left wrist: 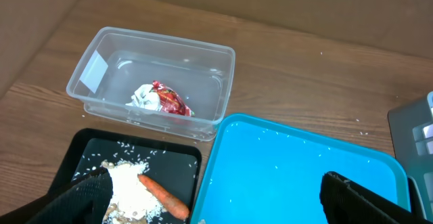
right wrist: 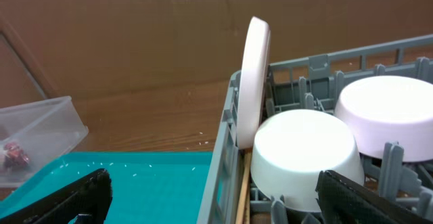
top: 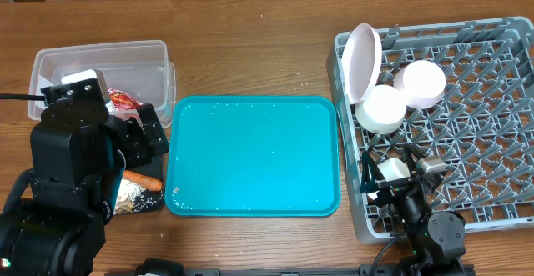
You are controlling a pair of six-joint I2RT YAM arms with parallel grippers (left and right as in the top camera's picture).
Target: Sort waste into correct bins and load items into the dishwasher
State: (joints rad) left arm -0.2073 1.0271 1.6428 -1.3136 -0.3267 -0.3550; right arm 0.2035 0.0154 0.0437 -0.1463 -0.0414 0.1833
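The left pincer [left wrist: 215,183] hung wide apart and empty. The black tray [left wrist: 88,149] lay under its left finger, with the beige food scraps [left wrist: 128,183] and the carrot piece [left wrist: 162,193] on it. Ahead of it, the clear tub [left wrist: 220,82] held the crumpled tissue [left wrist: 142,97] and the red wrapper [left wrist: 170,101]. The carrot lay near the tray's edge, just beside the teal tray [left wrist: 298,163]. A low sweep of that finger would probably have rolled it out or scattered more grains.

The right pincer [right wrist: 213,180] was likewise spread and held nothing. Ahead of it, the plate [right wrist: 256,82] stood on edge at the corner of the dish rack [right wrist: 226,136]. The white bowl [right wrist: 301,149] was upturned just beside the plate, and the pink bowl [right wrist: 385,116] lay further right. A thin wooden chopstick [right wrist: 242,183] seemed to stand between the rack wall and the white bowl.

The plate looked the likeliest casualty. It stood upright on the outer row, so a nudge from the pincer or a jolt to the rack could have tipped it onto the worktop [right wrist: 149,109]. Bumping the white bowl might also have loosened the chopstick.
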